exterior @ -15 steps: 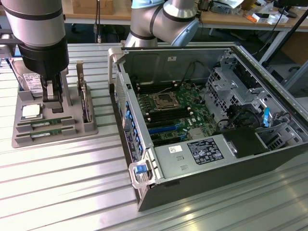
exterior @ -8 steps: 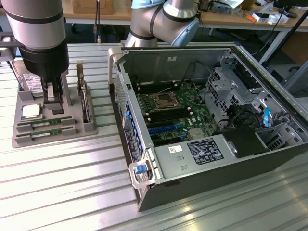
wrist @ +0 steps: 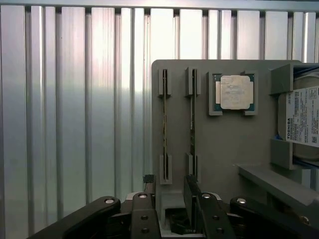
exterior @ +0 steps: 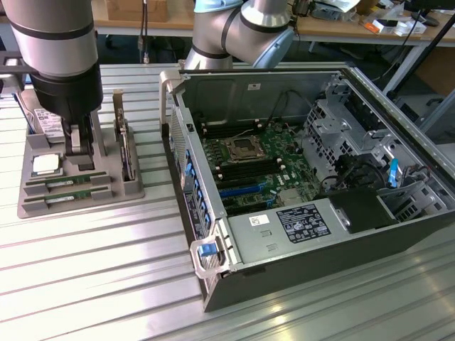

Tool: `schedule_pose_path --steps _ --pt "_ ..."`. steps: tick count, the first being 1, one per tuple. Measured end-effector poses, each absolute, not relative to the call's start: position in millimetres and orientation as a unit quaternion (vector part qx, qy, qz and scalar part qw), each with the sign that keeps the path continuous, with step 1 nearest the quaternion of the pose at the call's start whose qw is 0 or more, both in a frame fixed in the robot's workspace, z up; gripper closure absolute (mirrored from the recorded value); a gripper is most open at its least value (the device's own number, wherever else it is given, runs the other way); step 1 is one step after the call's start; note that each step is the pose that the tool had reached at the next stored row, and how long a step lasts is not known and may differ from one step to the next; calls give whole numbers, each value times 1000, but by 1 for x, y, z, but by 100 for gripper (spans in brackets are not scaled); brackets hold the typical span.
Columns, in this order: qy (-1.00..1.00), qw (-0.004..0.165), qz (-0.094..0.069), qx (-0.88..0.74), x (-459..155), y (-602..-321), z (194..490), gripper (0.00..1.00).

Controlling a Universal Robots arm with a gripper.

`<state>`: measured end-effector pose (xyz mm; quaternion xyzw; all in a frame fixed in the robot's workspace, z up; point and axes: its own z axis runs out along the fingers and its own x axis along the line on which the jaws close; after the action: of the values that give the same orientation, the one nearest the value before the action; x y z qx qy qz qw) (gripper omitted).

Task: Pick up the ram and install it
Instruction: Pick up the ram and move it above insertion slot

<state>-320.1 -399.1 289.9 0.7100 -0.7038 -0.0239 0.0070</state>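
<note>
Your gripper [wrist: 172,199] hangs with its fingers partly open over the grey tray [wrist: 234,144], and the ram [wrist: 164,124] stands on edge in the tray's outermost slot just ahead of the fingertips, its long axis running straight away from them, crosswise to the jaw gap.

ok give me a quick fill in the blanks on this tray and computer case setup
1. The grey slotted tray holds ___ long thin green ram sticks.
2. Its square silvery processor chip lies beside the silver ___ with a white label.
3. The black tool over the tray is ___.
4. The open dark metal computer case lies on the exterior view's ___ of the tray.
Missing: two; hard drive; open; right.
</note>
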Motion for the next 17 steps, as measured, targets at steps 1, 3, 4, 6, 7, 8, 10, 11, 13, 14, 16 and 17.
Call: schedule_pose_path --steps 1,3,4,6,7,8,10,11,13,14,16,17 --pt "-704 7 -24 710 -320 -399 289 64" --pt "-704 7 -24 710 -320 -399 288 64" --pt "-704 7 -24 710 -320 -399 287 64" --pt "-704 7 -24 710 -320 -399 286 64" --pt "-704 7 -24 710 -320 -399 285 64" --pt "-704 7 -24 710 -320 -399 284 64" --pt "-704 7 -24 710 -320 -399 283 64" --pt "-704 7 -24 710 -320 -399 282 64" --pt "-704 7 -24 710 -320 -399 281 64" --pt "-704 7 -24 710 -320 -399 280 64" --pt "-704 7 -24 710 -320 -399 280 64" --pt "-704 7 -24 710 -320 -399 279 64"
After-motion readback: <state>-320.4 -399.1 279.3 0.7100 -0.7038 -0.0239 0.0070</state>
